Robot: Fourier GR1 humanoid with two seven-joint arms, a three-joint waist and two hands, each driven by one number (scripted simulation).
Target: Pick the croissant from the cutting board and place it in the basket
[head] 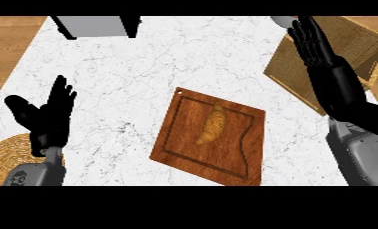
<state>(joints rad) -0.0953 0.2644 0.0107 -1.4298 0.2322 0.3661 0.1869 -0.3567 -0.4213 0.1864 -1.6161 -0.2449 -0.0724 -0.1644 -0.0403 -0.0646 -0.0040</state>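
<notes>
A golden croissant lies near the middle of the dark wooden cutting board, which sits tilted on the white marble counter. The woven basket stands at the right edge, partly hidden behind my right arm. My right hand is raised over the basket's left side, fingers straight and open, holding nothing. At the left, my left hand rests open with its fingers up, well apart from the board.
A grey box-like appliance stands at the back left of the counter. A round woven mat shows at the lower left under my left forearm. Wooden floor lies beyond the counter's left edge.
</notes>
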